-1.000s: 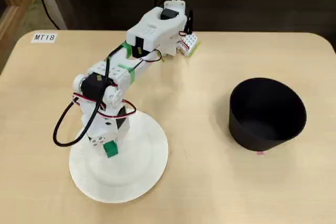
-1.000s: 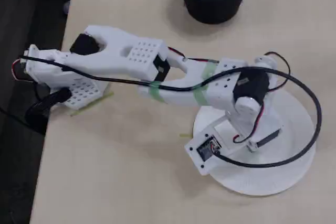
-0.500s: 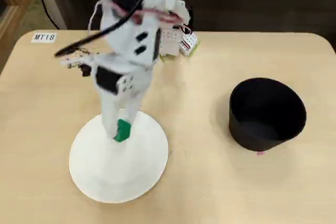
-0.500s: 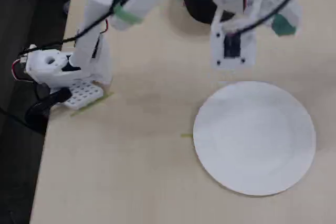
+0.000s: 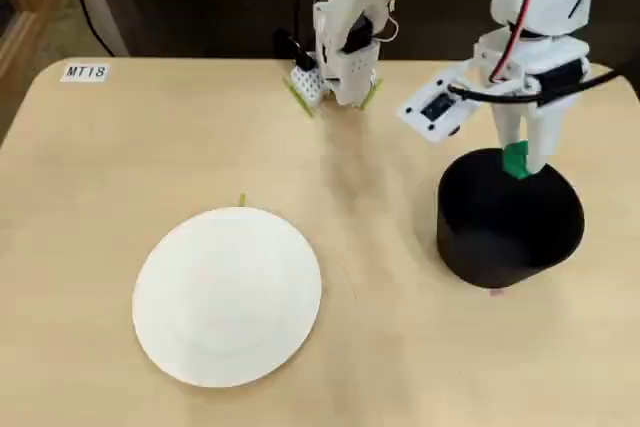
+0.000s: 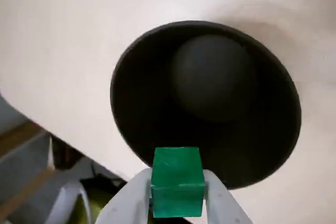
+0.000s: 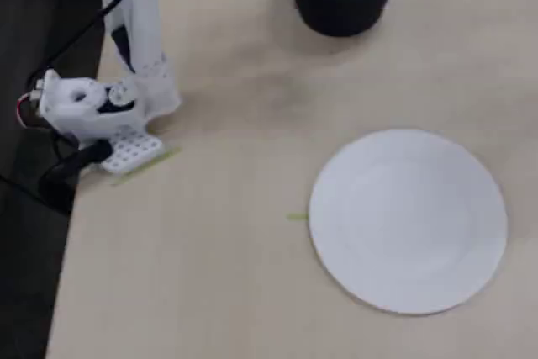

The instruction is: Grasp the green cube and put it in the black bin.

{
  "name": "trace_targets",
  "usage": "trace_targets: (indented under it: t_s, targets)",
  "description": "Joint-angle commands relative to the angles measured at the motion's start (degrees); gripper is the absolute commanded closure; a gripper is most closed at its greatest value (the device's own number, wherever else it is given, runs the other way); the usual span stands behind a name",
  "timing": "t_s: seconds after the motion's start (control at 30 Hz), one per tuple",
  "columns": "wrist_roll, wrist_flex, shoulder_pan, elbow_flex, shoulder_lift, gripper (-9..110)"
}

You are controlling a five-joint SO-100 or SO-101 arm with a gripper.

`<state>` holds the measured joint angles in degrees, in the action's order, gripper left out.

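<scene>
Gripper [image 6: 177, 203] is clamped on the green cube [image 6: 177, 181], held above the near rim of the black bin [image 6: 157, 77] on the counter [image 5: 380, 347]. Grasp and carry look done; what's left is releasing it into the bin.

In the wrist view the black bin [image 6: 157, 98] mouth is wide open w/ nothing inside, filling frame centre; the gripper [image 6: 177, 203] at bottom edge clamps the green cube [image 6: 177, 181] right over the near rim, so that rim is the only thing close below. In a fixed view the white plate [image 5: 228, 295] lies lower left, well apart from the bin [image 5: 500, 237] at right, w/ bare tabletop [image 5: 380, 247] between them. Arm base [image 5: 335, 67] blocks top centre there; in the other fixed view the base [image 7: 101, 115] blocks the left edge, the rest of the table being clear.
</scene>
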<state>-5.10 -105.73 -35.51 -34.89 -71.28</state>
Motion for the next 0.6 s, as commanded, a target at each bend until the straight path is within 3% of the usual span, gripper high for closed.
trace_targets:
  t_s: [0.0, 0.2, 0.27, 0.37, 0.43, 0.47, 0.5, 0.57]
  targets:
    - [0.18, 0.70, 0.09, 0.79, 0.88, 102]
    - [0.53, 1.93, 0.00, 0.88, 5.10, 101]
    - [1.14, 1.76, -0.18, 0.88, 5.63, 81]
    - [2.72, 1.76, -0.44, 0.97, 5.63, 64]
    - [2.37, 1.76, -0.26, 1.23, 5.36, 68]
    - [2.29, 1.76, -0.18, 1.93, 5.27, 77]
    - [2.99, 1.76, -0.18, 2.90, 5.19, 96]
    - [3.34, 1.49, 0.44, 4.83, 4.13, 102]
